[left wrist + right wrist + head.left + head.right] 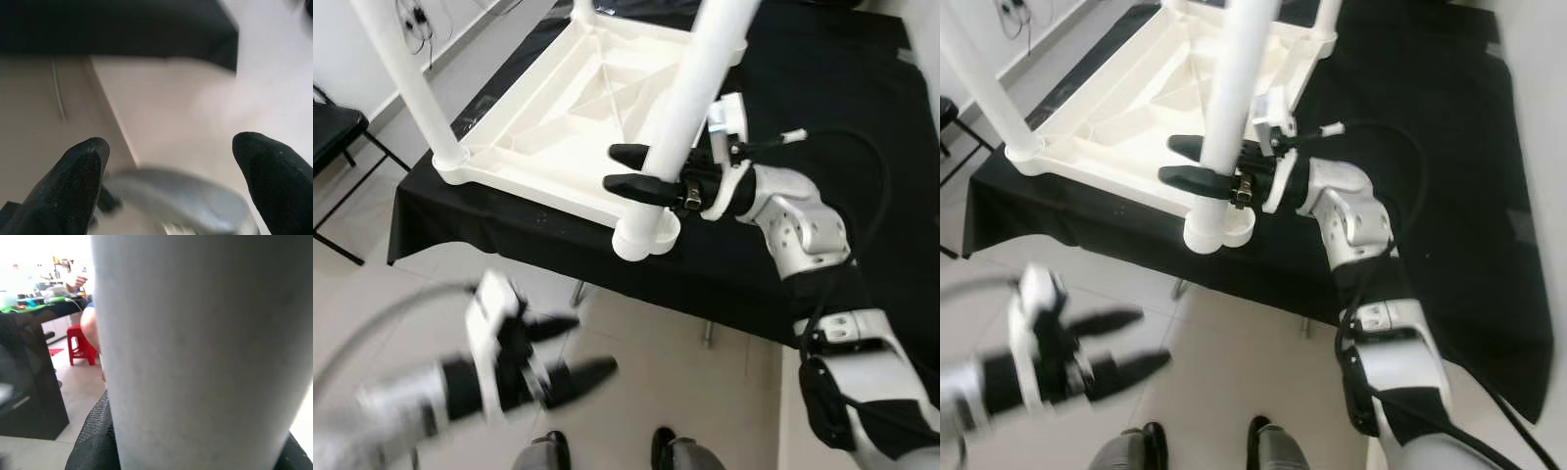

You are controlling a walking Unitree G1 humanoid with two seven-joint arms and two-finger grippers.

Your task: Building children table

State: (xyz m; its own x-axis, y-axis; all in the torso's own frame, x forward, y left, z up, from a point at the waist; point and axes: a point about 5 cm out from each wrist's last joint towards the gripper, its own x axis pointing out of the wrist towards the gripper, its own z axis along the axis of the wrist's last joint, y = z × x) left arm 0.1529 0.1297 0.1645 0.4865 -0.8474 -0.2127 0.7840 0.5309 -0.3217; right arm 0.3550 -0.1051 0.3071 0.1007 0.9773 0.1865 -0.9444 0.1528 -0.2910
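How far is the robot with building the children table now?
Done: the white tabletop lies upside down on the black-covered table, with the far-left leg standing in its corner. In hand: the right gripper grips the near leg above its socket. The left gripper hangs open, blurred. Other corners have legs standing in them.

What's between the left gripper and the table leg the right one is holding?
Nothing visible. The left gripper hangs open over bare floor below the black-covered table's edge; the right gripper clamps the white leg above its corner socket.
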